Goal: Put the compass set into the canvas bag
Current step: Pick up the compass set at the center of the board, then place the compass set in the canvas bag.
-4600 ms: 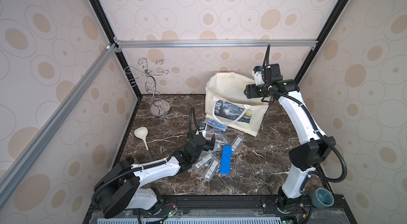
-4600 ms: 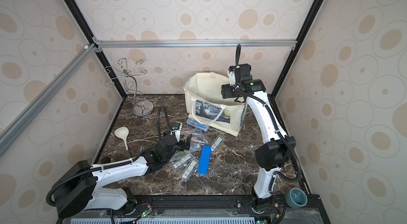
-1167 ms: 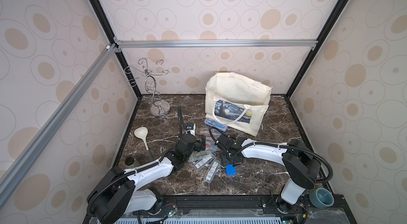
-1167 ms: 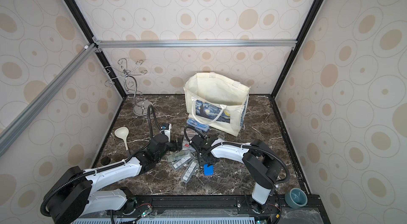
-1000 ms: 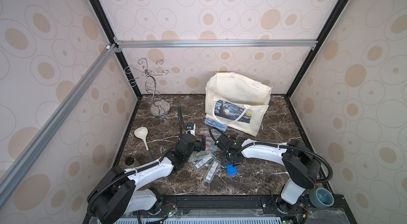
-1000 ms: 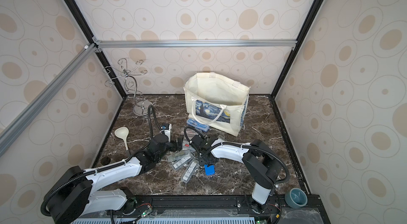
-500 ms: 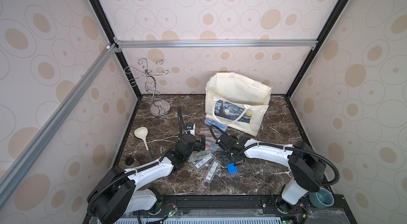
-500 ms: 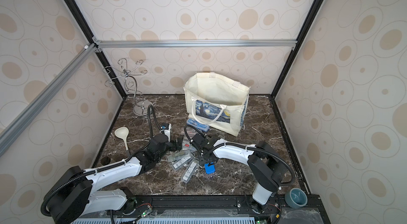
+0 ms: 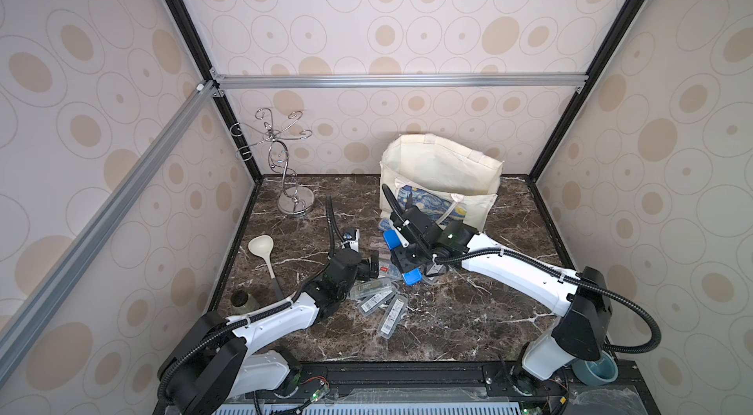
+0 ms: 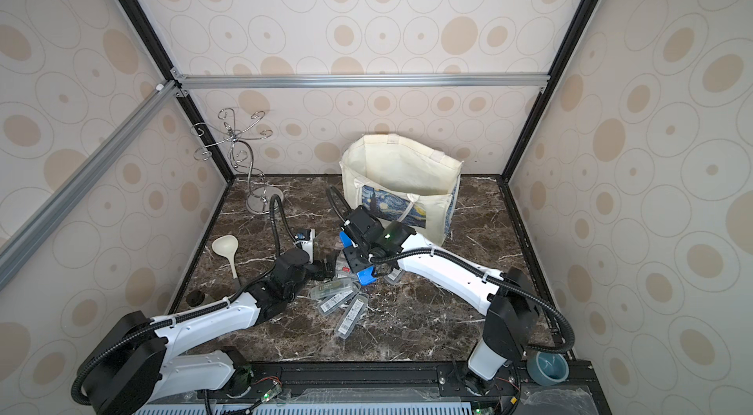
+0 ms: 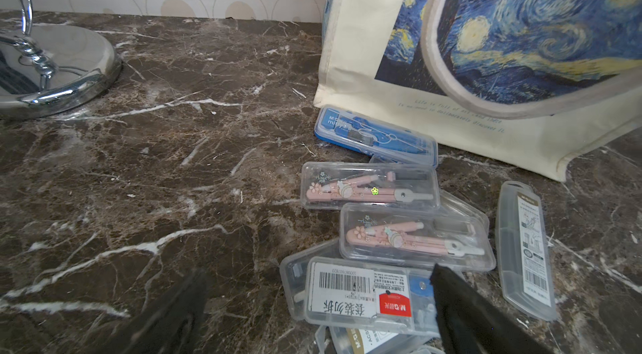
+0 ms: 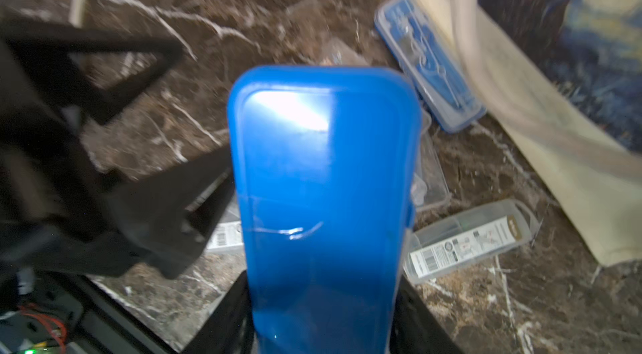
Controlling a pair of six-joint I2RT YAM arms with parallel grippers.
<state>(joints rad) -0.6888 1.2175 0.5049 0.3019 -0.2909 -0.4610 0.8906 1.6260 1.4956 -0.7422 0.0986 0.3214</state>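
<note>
My right gripper (image 9: 402, 259) (image 10: 353, 259) is shut on a solid blue compass set (image 9: 411, 277) (image 12: 323, 196), held tilted above the pile in front of the canvas bag (image 9: 444, 172) (image 10: 403, 172) (image 12: 556, 168). The cream bag stands open at the back, its Starry Night print facing the pile. Several other compass sets in clear cases lie on the marble, among them two pink ones (image 11: 368, 187) and a blue one (image 11: 375, 135) against the bag's foot. My left gripper (image 9: 368, 268) (image 11: 318, 300) is open, low over a case with a barcode label (image 11: 357, 291).
A chrome wire stand (image 9: 285, 172) rises at the back left. A cream ladle (image 9: 263, 250) and a dark jar (image 9: 243, 301) lie along the left wall. A grey-blue bowl (image 9: 595, 368) sits off the table's front right corner.
My right gripper has lifted the blue compass set off the marble and carried it back toward the bag. The left arm has moved slightly left and stayed open.
</note>
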